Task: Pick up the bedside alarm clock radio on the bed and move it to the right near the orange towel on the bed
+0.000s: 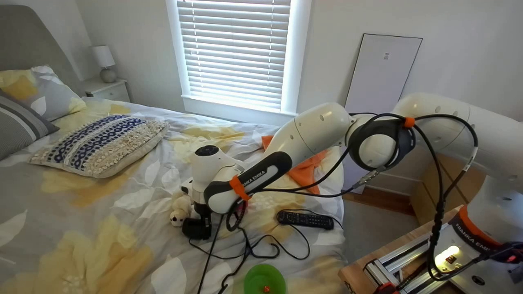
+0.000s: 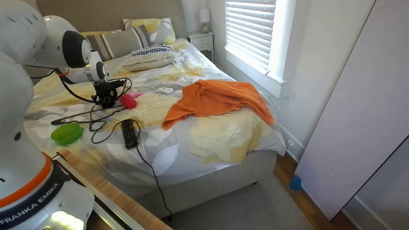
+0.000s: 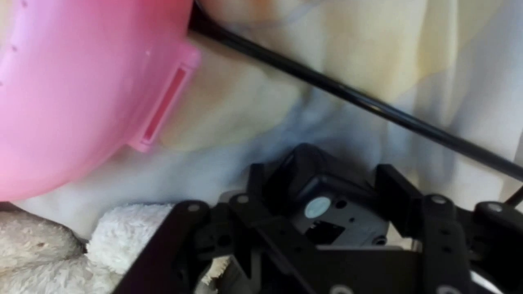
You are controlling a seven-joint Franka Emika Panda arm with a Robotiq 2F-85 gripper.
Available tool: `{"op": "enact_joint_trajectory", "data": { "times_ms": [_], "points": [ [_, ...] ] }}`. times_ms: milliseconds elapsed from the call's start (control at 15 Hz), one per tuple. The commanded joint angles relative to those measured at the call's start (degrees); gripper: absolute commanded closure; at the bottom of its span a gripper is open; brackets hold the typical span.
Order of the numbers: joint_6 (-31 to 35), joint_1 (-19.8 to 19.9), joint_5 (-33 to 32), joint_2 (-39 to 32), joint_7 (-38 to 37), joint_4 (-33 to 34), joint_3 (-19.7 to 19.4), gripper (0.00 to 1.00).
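The clock radio (image 3: 343,212) is a small dark boxy thing with a grey face that has a pale round sticker and sockets. It also shows as a black box (image 1: 194,229) low on the bed in an exterior view. My gripper (image 3: 320,175) has one finger on each side of it, at its edges. I cannot tell whether the fingers press on it. In an exterior view the gripper (image 2: 107,101) is low over the bed and the clock is lost in the dark shapes. The orange towel (image 2: 214,99) lies crumpled near the bed's edge, partly behind the arm (image 1: 308,169).
A pink rounded container (image 3: 90,90) and a white plush toy (image 3: 122,237) are close to the gripper. A black cable (image 3: 347,94) crosses the bed. A remote (image 1: 305,219), a green bowl (image 1: 264,277) and a white object (image 2: 165,91) lie on the bed.
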State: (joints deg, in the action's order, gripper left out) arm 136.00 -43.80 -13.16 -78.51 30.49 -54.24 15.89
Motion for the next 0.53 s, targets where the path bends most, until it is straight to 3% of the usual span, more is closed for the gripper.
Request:
{"op": "enact_joint_trajectory", "data": {
  "times_ms": [0,467],
  "points": [
    [-3.79,-1.16,0.14,-1.04,0.06,4.49,-0.34,0.56],
    [-15.34,-0.09,0.18,6.1,-4.97,-0.13,-1.39,0.56]
  ]
}}
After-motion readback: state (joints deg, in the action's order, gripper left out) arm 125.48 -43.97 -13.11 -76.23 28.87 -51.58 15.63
